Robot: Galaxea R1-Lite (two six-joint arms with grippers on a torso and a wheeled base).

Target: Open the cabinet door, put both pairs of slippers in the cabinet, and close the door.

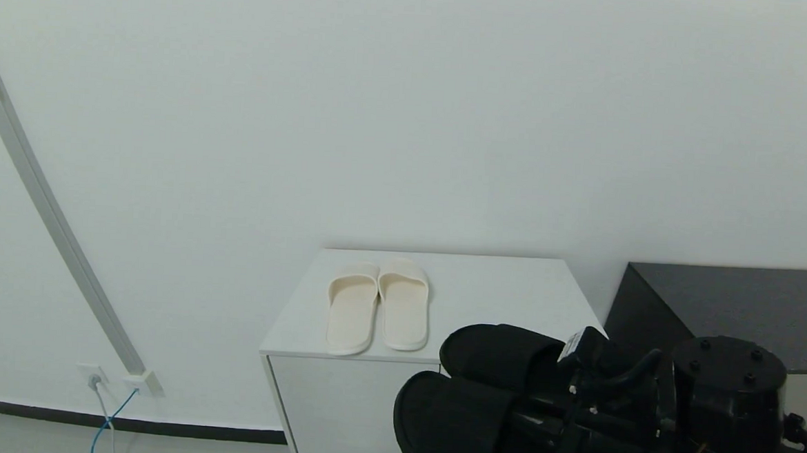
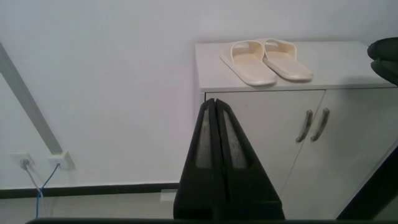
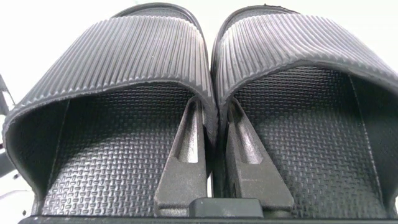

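Before the cabinet (image 1: 504,287), right tool (image 3: 214,107) clamping black slippers (image 1: 489,369), toes leftward, left tool (image 2: 216,104) closed

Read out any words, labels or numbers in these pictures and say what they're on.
No text can be read.
Small white tag beside the black slippers: too small to read.
On the cream slippers and the cabinet: no print visible.
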